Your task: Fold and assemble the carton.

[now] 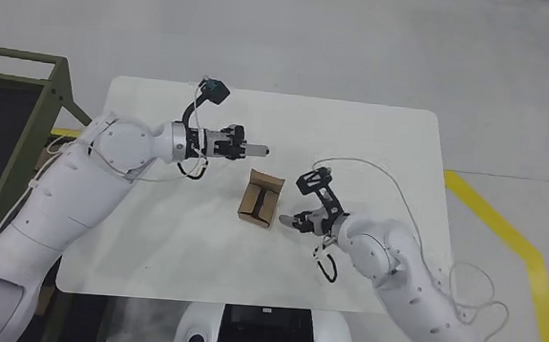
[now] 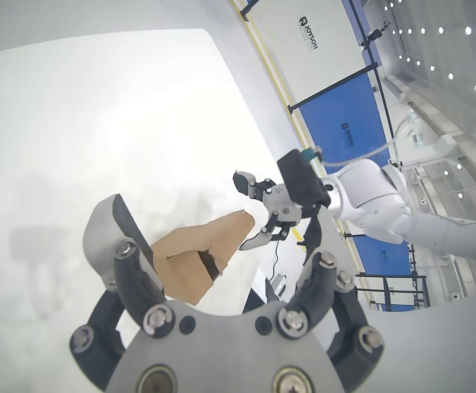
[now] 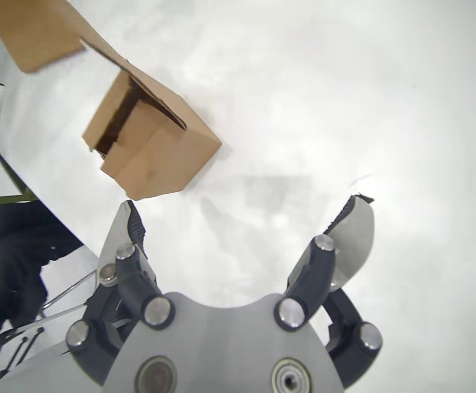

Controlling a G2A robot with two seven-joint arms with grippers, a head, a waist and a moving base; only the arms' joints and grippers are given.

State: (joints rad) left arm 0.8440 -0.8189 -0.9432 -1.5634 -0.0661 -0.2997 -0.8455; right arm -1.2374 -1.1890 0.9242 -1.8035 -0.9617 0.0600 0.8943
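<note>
A small brown carton (image 1: 261, 197) stands at the middle of the white table (image 1: 373, 130), its top open and the inside dark. My left gripper (image 1: 255, 150) hovers just behind it, open and holding nothing. In the left wrist view the carton (image 2: 200, 249) lies between and beyond the spread fingers (image 2: 111, 223). My right gripper (image 1: 298, 221) sits low, close to the carton's right side, also open. In the right wrist view the carton (image 3: 148, 149) shows partly folded end flaps and a raised flap, just ahead of one fingertip (image 3: 130, 219) without touching it.
A green-framed cart (image 1: 21, 105) stands off the table's left edge. A yellow floor line (image 1: 500, 225) runs past the right side. Cables loop from the right arm (image 1: 379, 178) over the table. Bare table lies behind and to the right.
</note>
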